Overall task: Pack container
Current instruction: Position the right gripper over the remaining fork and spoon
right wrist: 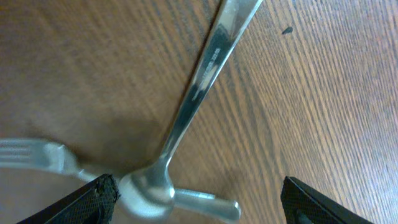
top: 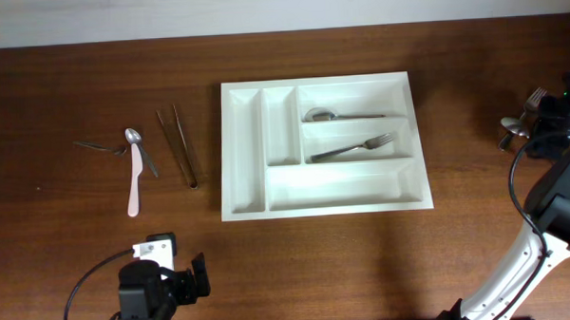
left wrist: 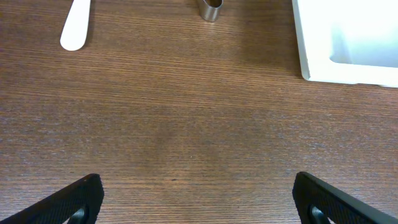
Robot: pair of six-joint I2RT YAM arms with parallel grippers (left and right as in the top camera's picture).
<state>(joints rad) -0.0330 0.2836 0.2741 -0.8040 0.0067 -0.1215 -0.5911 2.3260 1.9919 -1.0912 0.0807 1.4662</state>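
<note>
table (top: 73, 72): dark wood, everything sits on it.
container (top: 251, 152): white five-compartment tray, centre of table, well apart from both arms. Top long slot holds packed spoon (top: 345, 113), middle long slot holds packed fork (top: 353, 148); other three slots look empty.
right gripper (right wrist: 199, 202): at the table's right edge, low over two loose utensils. Jaws wide open, holding nothing.
left gripper (left wrist: 199, 204): near front-left edge, over bare wood. Jaws wide open, holding nothing.
loose spoon (right wrist: 205, 81): handle runs up-frame, bowl down near the left finger, bowl crossing the loose fork (right wrist: 37, 155).
step in hand: likely picking the loose spoon for packing.
how to do it well: close across the spoon handle well up from the crossing, so the fork isn't caught. Handle is thin and flat on the wood, so go right down before closing. Lift straight up, check that the fork stays put.
drop target: my call is the top long slot, with the other spoon, handle along the slot.
writing: small stamped mark on the spoon handle, too blurred to read. No other labels seen.
</note>
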